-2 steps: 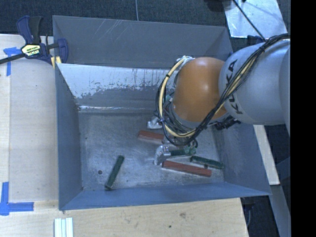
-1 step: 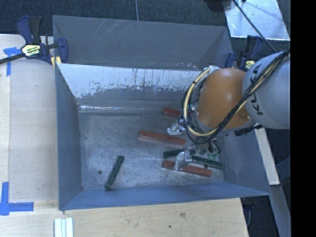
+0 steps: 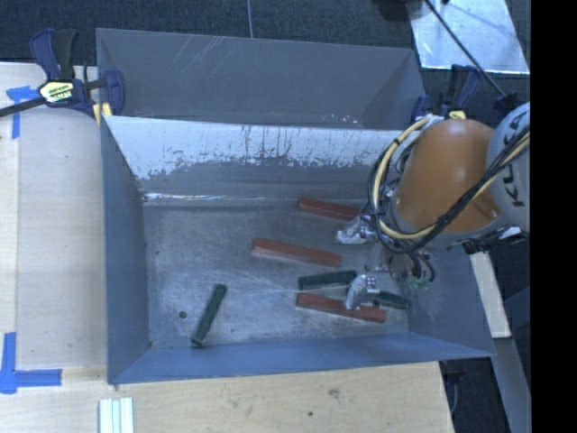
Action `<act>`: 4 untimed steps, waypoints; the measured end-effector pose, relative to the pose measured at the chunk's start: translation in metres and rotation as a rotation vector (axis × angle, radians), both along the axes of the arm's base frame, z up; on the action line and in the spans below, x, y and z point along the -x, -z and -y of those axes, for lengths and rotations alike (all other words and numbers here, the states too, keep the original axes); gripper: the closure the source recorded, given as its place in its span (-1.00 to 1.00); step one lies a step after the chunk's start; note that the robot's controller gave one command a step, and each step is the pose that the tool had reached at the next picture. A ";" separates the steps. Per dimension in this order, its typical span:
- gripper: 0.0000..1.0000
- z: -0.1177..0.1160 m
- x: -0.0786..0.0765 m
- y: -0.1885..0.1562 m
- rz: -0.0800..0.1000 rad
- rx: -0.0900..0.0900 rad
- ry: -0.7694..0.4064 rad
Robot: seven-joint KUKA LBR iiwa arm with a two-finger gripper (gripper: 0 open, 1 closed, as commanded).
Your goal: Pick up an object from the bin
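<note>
Hidden: the claw's fingers hide parts of the far brown stick [image 3: 325, 209] and the green stick [image 3: 325, 280].
Claw: we see the claw [image 3: 358, 262] spread wide at the right of the bin [image 3: 124, 242], with nothing between its fingers.
Under it: its near fingertip is over the green stick, with the near brown stick [image 3: 338, 306] just beside.
Around: the middle brown stick [image 3: 296, 252]; a dark stick [image 3: 209, 314] well apart, left.
</note>
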State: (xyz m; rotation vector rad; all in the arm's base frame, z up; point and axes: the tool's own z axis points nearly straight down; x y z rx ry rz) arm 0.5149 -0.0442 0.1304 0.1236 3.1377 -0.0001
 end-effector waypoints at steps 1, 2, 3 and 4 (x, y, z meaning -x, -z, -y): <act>-1.00 -0.013 0.018 0.012 -0.001 0.000 -0.051; -1.00 -0.001 0.015 0.052 0.030 -0.007 0.054; 1.00 -0.008 0.019 0.049 0.034 0.000 0.079; 1.00 -0.008 0.019 0.049 0.034 0.000 0.079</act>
